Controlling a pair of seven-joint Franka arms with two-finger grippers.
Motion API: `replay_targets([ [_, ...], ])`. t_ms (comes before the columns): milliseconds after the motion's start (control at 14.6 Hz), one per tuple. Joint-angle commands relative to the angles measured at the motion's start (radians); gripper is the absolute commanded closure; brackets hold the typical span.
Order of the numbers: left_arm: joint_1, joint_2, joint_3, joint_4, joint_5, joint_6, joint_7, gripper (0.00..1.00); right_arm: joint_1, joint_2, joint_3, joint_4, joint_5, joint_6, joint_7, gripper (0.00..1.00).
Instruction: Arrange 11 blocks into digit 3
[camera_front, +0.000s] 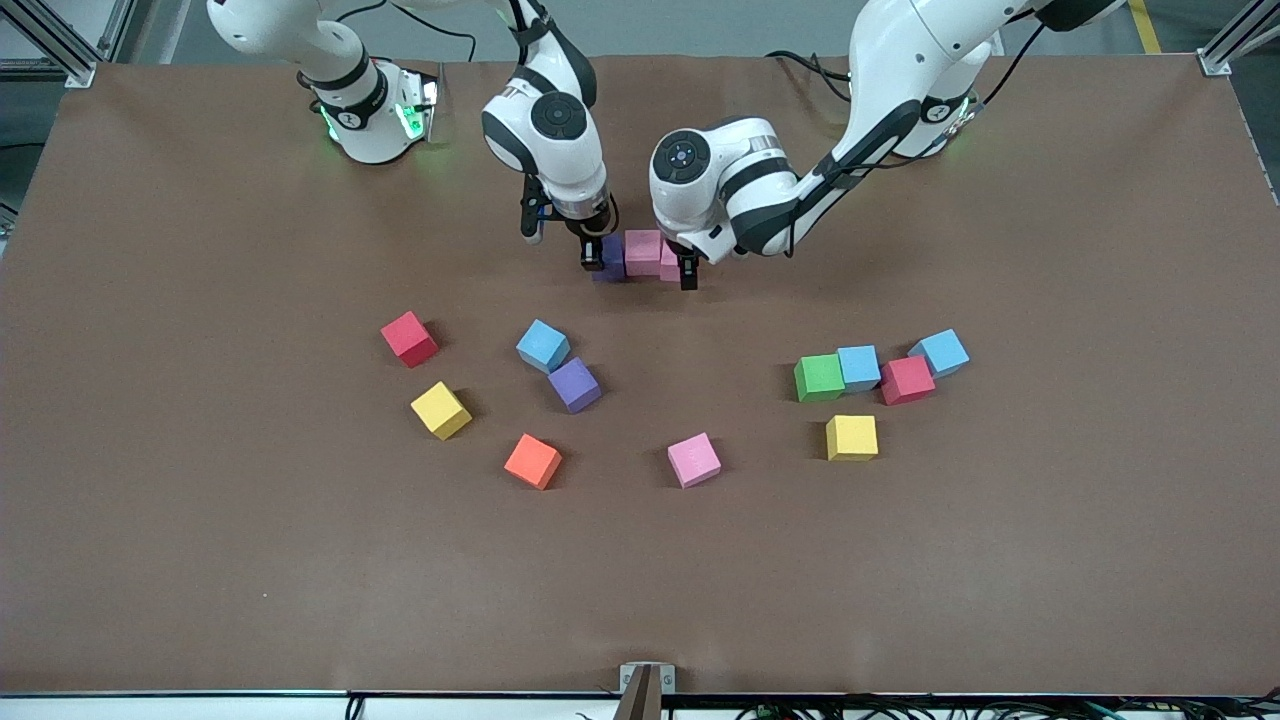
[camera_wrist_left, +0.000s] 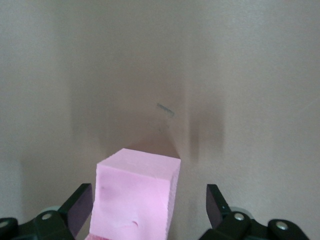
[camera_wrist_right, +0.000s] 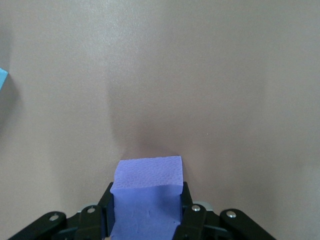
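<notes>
Matte foam blocks (camera_front: 694, 460) — the purple cube (camera_wrist_right: 147, 197) finely pitted — on a matte, paper-like brown table cover (camera_front: 200, 560); glossy white plastic arms (camera_front: 890, 90).

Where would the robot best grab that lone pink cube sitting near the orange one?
Probably from straight above, pinching two opposite upright faces of the pink cube. It sits flat and slightly turned on the table, so the tool would likely twist to match its sides. Nothing touches it; the orange cube lies well apart, leaving room for both fingers.

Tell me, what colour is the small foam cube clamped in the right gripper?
Purple; the small foam cube in the right gripper shows best in the right wrist view.
</notes>
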Motion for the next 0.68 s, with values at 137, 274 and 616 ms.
replay_targets([
  [137,0.008,-0.056,-0.041,-0.004,0.044,-0.018,-0.230,0.00,0.013,0.035,-0.007,0.019,0.012,0.010,0.018,0.63],
  [274,0.037,-0.076,-0.066,0.009,0.024,-0.050,-0.186,0.00,0.013,0.037,-0.007,0.019,0.012,0.010,0.010,0.31],
  [616,0.154,-0.079,-0.126,0.123,-0.005,-0.121,0.082,0.00,0.016,0.035,-0.008,0.019,0.001,0.003,-0.011,0.00],
])
